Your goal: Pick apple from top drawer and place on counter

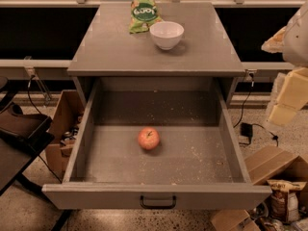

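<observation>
Handle (158,202) and front panel of the top drawer (96,194) were nearest me. The drawer stood wide open, so its whole floor lay exposed from above; I took that as the point of it, since nothing overhung the fruit. On that floor sat the apple (148,138), roughly midway between the left and right walls and a little nearer the front edge than the back. It touched neither wall, and crumbs (197,153) were scattered about it, thickest towards the right side. Sitting free of the sides like that, it looked easy to come down on from above, though a round thing on a flat board might roll if nudged.

Off the right edge of the cabinet, about level with the drawer's back right corner and well apart from the apple, hung the gripper (288,97), pale yellow and partly cut off from where I stood. It was open. It was not on the apple, so I judged the pick not yet begun.

Farther back, the counter (110,47) lay flat above the drawer. A white bowl (166,34) stood near its middle, front to back, slightly right of centre, and a green snack bag (143,13) lay just left of it at the far edge. With both kept back from it, the strip along the front edge looked the natural landing spot.
</observation>
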{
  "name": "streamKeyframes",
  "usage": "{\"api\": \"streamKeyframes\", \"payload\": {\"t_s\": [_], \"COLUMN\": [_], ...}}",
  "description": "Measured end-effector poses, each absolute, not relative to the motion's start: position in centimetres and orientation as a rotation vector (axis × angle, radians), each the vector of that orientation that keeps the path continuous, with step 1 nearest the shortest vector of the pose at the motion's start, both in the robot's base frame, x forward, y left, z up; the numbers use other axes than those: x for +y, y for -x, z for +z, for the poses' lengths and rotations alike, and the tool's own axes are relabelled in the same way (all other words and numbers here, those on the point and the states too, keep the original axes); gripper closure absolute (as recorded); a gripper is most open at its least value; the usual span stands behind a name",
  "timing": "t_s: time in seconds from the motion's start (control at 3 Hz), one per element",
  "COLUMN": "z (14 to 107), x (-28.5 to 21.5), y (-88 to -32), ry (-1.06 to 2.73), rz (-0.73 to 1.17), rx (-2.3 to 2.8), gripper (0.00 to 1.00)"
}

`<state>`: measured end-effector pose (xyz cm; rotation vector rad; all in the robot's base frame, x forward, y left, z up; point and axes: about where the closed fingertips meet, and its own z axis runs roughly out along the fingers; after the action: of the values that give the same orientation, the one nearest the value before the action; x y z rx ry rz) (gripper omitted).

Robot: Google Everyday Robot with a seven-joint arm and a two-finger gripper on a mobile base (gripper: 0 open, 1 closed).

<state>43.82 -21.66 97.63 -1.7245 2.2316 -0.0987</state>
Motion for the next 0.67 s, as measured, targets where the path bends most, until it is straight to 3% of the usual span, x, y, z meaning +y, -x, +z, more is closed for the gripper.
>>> {"api": "streamKeyframes", "payload": {"t_s": [0.67], "z": [94.7], "x": [-20.7], "y": [-45.5], "ry": [1.673], "rz": [-0.024], "rx": [2.172], "gripper": [0.00]}}
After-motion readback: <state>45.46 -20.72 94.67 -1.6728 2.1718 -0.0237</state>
